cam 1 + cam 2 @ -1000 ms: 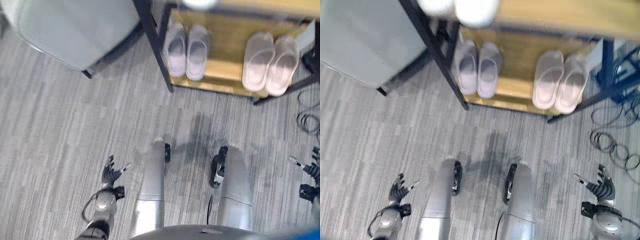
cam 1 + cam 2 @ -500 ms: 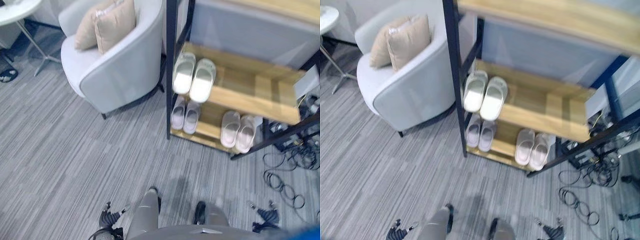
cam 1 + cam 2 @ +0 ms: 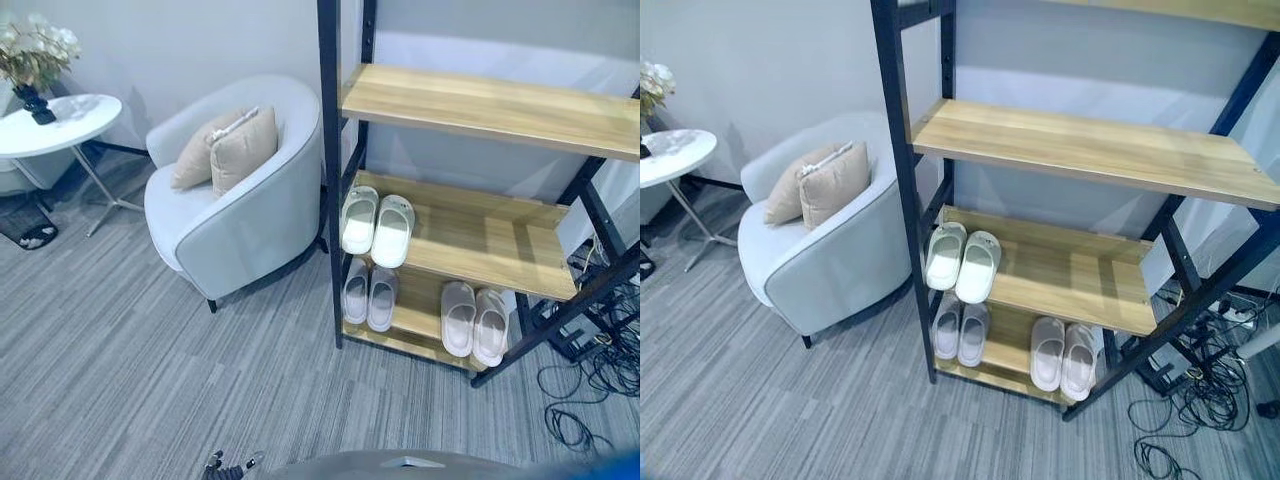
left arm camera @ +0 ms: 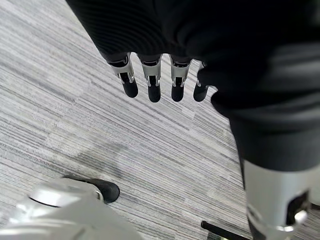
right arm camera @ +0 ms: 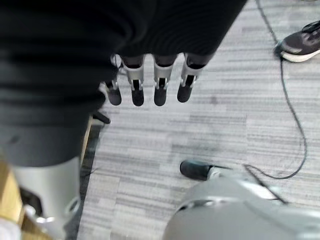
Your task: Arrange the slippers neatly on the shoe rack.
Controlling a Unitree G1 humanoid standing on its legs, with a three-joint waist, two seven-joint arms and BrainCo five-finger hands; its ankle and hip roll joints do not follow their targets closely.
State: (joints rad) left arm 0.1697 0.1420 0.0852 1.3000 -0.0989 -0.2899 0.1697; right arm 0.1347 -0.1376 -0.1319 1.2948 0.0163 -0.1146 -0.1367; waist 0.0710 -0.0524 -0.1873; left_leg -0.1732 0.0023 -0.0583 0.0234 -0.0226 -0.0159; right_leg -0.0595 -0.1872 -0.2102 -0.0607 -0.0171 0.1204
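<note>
My view has lifted from the floor at my feet to the whole shoe rack (image 3: 330, 190), so the camera has moved, not the slippers. I am seeing three pairs on it: a white pair (image 3: 377, 223) at the left end of the middle shelf, a grey pair (image 3: 367, 294) at the left end of the bottom shelf, and a pink pair (image 3: 473, 320) toward that shelf's right end. Each pair is lying side by side. My left hand (image 4: 165, 75) and right hand (image 5: 150, 80) are hanging over the carpet, fingers (image 4: 154, 90) straight and apart, holding nothing. I am judging the arrangement complete.
</note>
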